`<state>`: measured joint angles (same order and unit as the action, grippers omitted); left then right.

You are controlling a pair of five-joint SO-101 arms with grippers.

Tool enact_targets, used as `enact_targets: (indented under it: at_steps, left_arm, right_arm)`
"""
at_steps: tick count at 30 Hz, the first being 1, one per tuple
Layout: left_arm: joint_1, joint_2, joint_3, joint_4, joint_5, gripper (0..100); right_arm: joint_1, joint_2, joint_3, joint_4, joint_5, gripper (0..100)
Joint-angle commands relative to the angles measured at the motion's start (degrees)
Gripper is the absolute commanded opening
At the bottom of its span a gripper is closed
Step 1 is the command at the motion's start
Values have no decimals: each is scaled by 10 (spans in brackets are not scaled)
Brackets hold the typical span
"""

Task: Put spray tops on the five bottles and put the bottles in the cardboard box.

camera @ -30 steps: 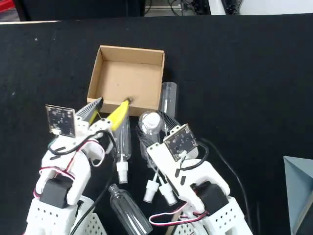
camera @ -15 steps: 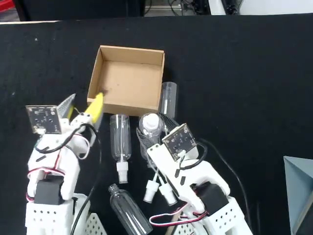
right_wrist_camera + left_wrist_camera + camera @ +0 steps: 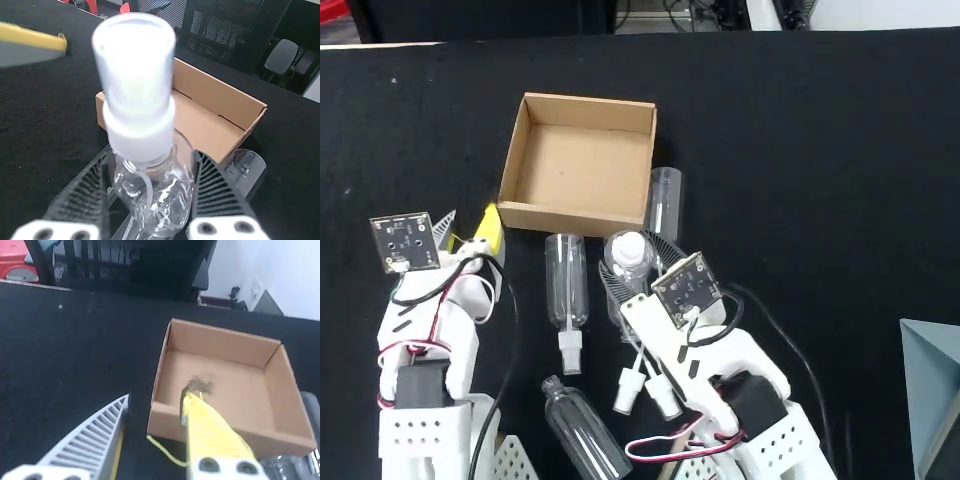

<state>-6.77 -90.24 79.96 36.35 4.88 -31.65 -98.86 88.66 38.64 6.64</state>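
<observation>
While the left gripper (image 3: 469,220) stands open and empty at the 8 o'clock corner of the cardboard box (image 3: 560,218), the right gripper (image 3: 636,262) is clenched on a clear bottle (image 3: 145,195) capped with a white spray top (image 3: 628,247). The right wrist view makes plain the ribbed fingers (image 3: 212,192) pressing the bottle's sides, where the high view gives mostly the cap from above. The held bottle sits at the box's 5 o'clock, outside it.

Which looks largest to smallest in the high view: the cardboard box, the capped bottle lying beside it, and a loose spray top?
1. cardboard box, clearly largest.
2. capped bottle, lying just outside the box's near wall.
3. loose spray top, smallest.
All three rest on the table, so nearness to the camera barely affects the order.
</observation>
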Motion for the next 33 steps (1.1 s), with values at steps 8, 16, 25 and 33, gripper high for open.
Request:
enact_targets:
  at_steps: [8,16,25,33]
  left_arm:
    - [-7,-8,49,2,-4,28]
    - [-15,-8,82,-4,0,31]
    - [-70,-2,43,-14,1,33]
    - [-70,-7,65,7,1,33]
  right_arm:
    - [-3,-12,-4,5,1,70]
    - [-4,-7,-5,5,2,70]
    - [-4,-7,-6,5,18,70]
    - [-4,-5,-50,35,20,70]
